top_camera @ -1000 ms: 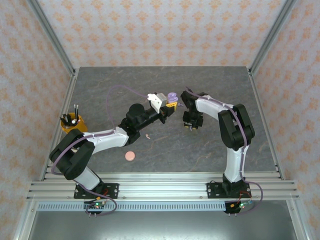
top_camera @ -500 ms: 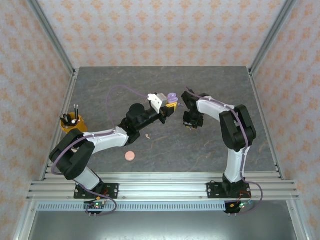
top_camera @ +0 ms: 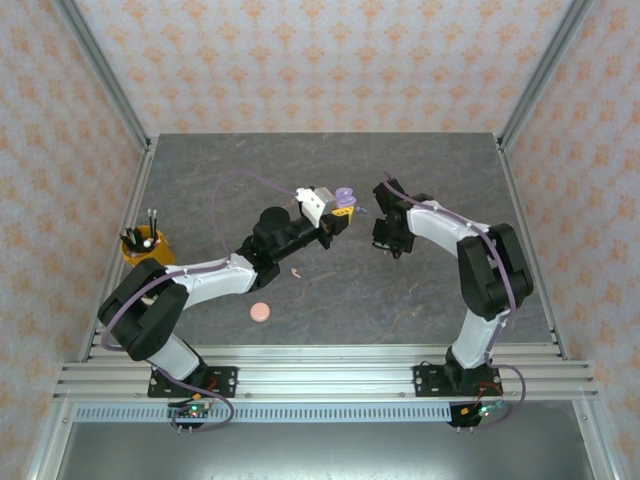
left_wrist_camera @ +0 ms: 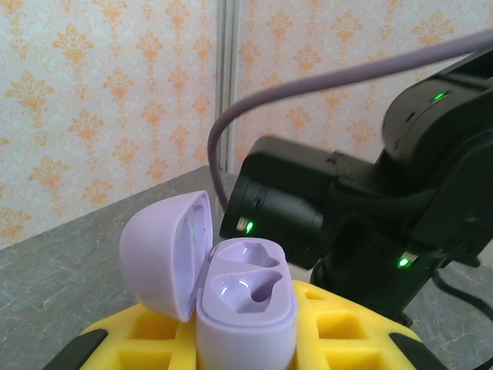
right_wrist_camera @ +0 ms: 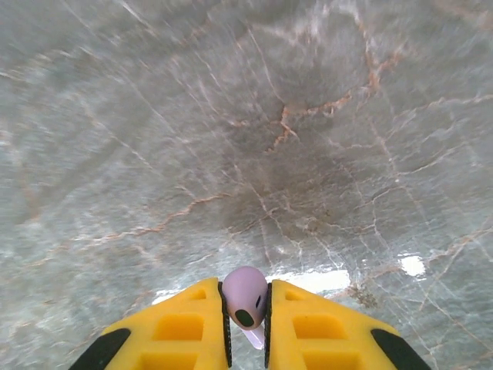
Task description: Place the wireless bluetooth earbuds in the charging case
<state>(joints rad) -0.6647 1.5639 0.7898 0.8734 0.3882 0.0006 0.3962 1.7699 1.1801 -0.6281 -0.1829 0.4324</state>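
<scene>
Over the last second the right arm has swung its elbow outward and drawn its wrist up from the surface (top_camera: 420, 300), while the left arm has kept its place. Furthest left of the task's things, a round pink case (top_camera: 261, 312) lies shut on the surface, and a pink earbud (top_camera: 296, 271) lies loose a little beyond it. Next comes the left tool (top_camera: 338, 208), closed on the purple charging case (left_wrist_camera: 246, 308) and holding it up with the lid (left_wrist_camera: 166, 254) tipped back and both sockets (left_wrist_camera: 246, 281) bare. To its right, near but apart, the right tool (top_camera: 388, 238) is pinched nearly closed on a purple earbud (right_wrist_camera: 245, 297), whose rounded head stands proud of the yellow fingers (right_wrist_camera: 185, 327). Its stem runs back between them. The step in hand looks like carrying this earbud across to the case. To do it well, the left arm should hold the case dead still, and the right should come in from the side away from the lid. The earbud must be turned until its stem matches the socket's shape (which of the two sockets it belongs to I cannot tell). It should then go straight down, and the pinch should ease only once it sits flush, since a tilted entry would likely pop it out.
</scene>
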